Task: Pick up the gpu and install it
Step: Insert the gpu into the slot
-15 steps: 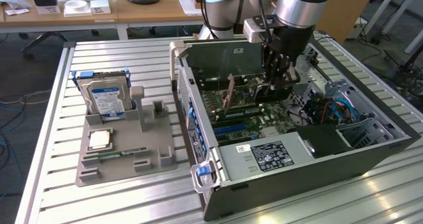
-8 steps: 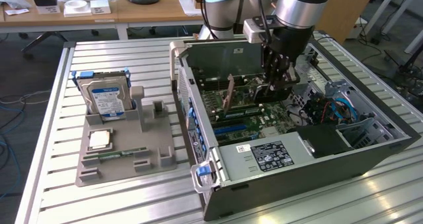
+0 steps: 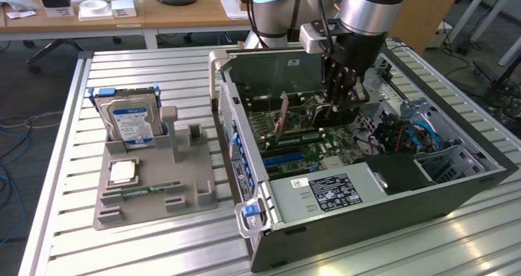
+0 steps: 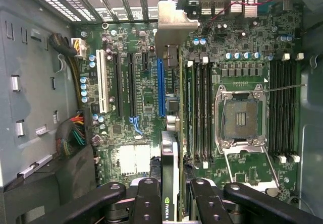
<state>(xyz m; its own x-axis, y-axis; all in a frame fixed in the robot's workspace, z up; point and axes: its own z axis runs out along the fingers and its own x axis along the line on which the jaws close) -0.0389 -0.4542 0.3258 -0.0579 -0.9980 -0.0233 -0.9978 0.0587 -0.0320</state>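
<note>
The gpu (image 4: 169,183) stands on edge over the motherboard (image 4: 136,108), pinched between my fingers (image 4: 146,199). My gripper (image 4: 174,201) is narrowed onto the card's two faces. The card's silver bracket (image 4: 174,24) stands short of the motherboard's slotted rear edge. The card's length runs between the motherboard's long blue slot (image 4: 160,88) and its nearer bank of RAM slots (image 4: 199,108). Whether its lower edge touches the motherboard, I cannot tell. The open CPU socket (image 4: 241,118) sits further across the motherboard. The computer case (image 3: 366,209) encloses the motherboard. Well apart from the motherboard, on the exterior view's left, a gray tray (image 3: 155,190) holds a hard drive (image 3: 130,120).
</note>
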